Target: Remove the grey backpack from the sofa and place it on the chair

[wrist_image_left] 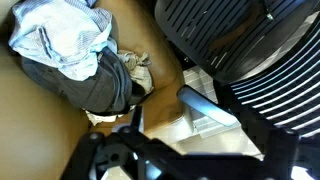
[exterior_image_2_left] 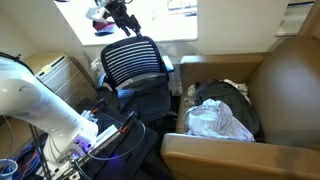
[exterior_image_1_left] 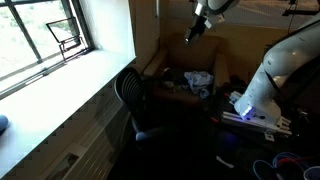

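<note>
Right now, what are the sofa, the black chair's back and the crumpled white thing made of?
Sofa: probably leather or fake leather; brown, smooth, slightly shiny arms. Chair back: likely hard black plastic, moulded in even horizontal ribs with gaps. White thing: soft cloth, judging by its crumpled folds; the exact fabric is unclear.
</note>
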